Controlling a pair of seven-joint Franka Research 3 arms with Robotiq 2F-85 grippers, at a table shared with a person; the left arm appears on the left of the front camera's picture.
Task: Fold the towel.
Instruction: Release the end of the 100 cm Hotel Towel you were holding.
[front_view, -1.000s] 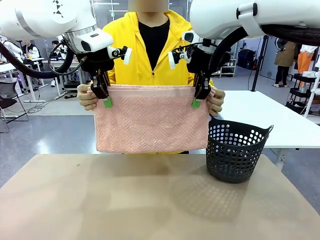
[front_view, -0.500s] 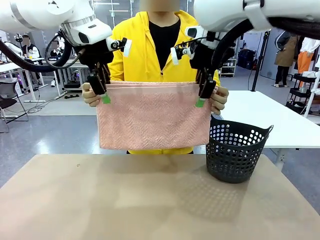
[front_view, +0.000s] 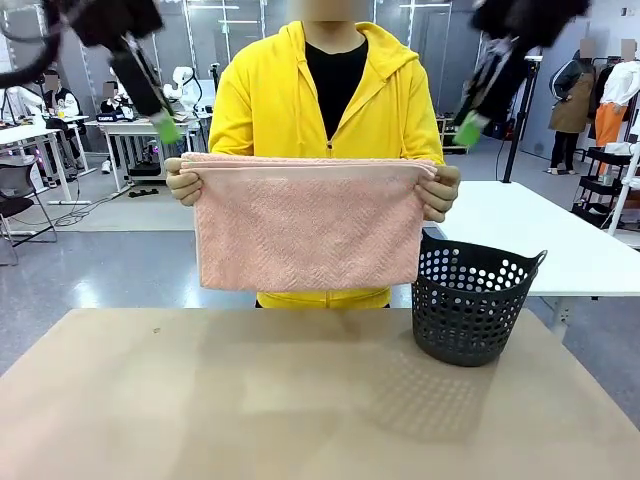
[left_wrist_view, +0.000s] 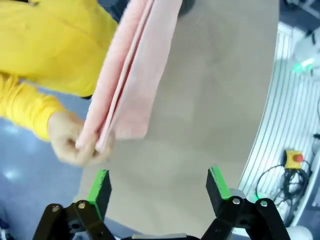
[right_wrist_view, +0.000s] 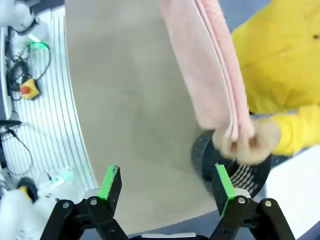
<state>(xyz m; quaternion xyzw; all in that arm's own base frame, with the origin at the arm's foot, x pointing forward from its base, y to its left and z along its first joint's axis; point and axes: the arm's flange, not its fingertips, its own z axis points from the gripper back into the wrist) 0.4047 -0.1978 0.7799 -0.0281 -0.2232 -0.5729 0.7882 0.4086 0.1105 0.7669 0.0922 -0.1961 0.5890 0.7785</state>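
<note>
Tan table, person in yellow hoodie stood at its far side, folded pink towel hung above the far edge from the person's hands, black basket just beside it, left gripper and right gripper both spread open, empty, apart from the towel.

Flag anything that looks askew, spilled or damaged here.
Nothing stands out. The towel hangs folded and roughly level from the person's hands. The black basket stands upright on the table, with no damage visible. The left gripper and right gripper are open, clear of the cloth.
</note>
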